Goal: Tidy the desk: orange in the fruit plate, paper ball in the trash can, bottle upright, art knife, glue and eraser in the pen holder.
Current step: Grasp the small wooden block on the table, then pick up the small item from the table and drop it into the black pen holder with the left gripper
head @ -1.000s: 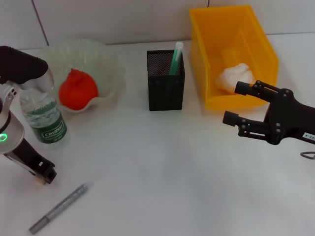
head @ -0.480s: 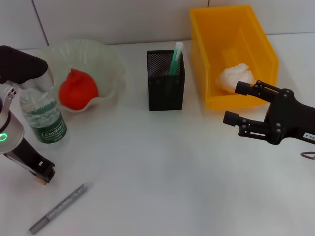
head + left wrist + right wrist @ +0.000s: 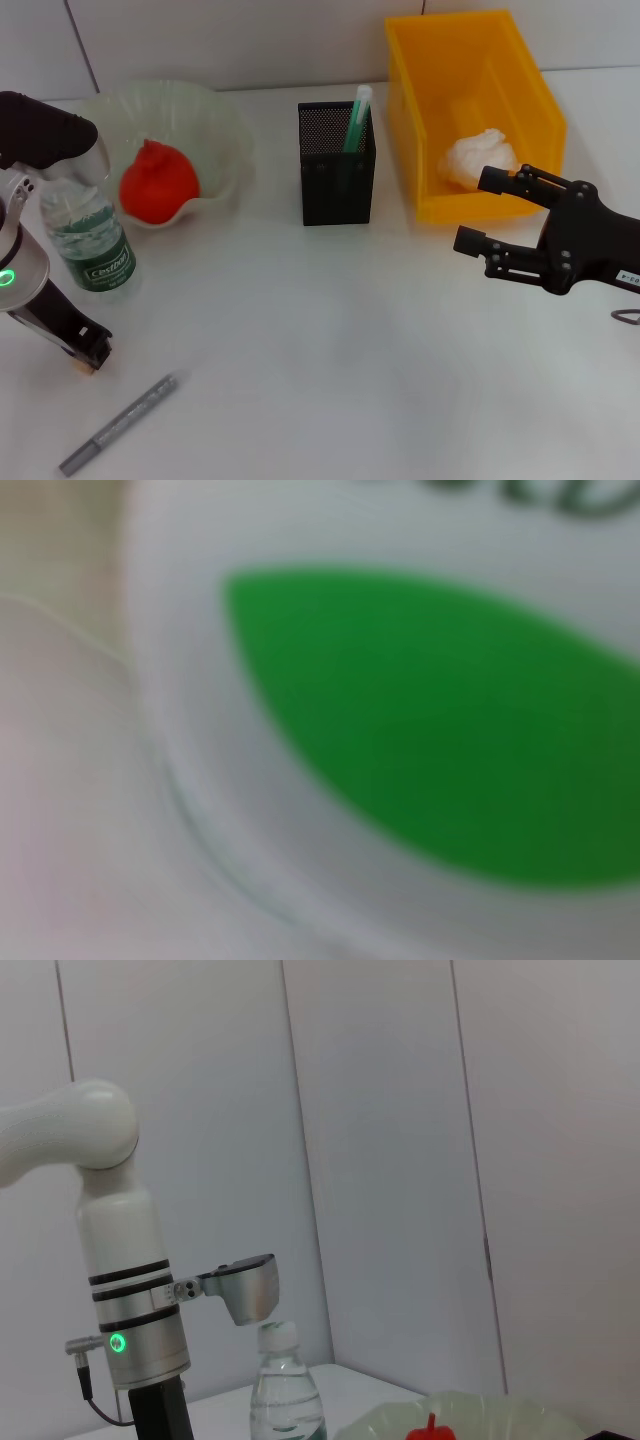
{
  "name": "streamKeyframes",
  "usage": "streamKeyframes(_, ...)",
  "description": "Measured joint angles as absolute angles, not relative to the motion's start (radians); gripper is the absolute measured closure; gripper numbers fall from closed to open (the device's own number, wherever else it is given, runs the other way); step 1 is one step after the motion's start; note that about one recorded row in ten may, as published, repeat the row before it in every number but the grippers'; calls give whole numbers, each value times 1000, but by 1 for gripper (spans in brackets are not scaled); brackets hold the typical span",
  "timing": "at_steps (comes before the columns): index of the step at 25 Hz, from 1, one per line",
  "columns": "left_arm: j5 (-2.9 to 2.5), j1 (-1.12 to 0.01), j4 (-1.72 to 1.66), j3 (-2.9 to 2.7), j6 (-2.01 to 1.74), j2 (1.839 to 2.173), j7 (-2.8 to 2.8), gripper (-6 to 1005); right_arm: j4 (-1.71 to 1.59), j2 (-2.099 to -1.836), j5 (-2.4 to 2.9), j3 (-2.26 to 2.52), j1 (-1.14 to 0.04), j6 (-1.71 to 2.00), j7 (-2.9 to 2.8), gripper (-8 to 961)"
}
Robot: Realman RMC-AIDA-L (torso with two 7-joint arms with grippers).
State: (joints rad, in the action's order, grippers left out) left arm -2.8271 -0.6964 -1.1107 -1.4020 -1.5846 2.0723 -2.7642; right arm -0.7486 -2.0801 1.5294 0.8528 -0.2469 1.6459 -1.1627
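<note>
- Knife (image 3: 118, 424): the thin grey art knife lies flat on the table (image 3: 330, 330) at the near left, its long axis slanting from near-left to far-right, with the far end pointing toward the middle of the table.
- Left hand (image 3: 88, 352) sits low at the left edge, just beyond and to the left of the knife's far end, close to it but apart; I cannot tell whether its fingers are apart or together.
- Right hand (image 3: 478, 210) hovers well apart on the right, in front of the yellow bin (image 3: 470, 110), fingers spread and holding nothing; the left arm is clearly the nearer one to the knife.
- Bottle (image 3: 88, 235) stands upright just behind the left hand, so close that its cap fills the left wrist view.
- Orange (image 3: 157, 182) rests in the plate (image 3: 215, 125), the paper ball (image 3: 478, 158) in the bin, and a green-and-white stick (image 3: 356, 120) stands in the pen holder (image 3: 337, 178); judging by this, the knife is what remains in view.
</note>
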Motion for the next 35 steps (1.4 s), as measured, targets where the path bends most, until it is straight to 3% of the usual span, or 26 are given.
streamKeyframes(35, -2819, -688, -1207, -1418, -1641, 2073, -2772, 714, -750, -2080, 1529, 849, -252, 1646, -1163, 121)
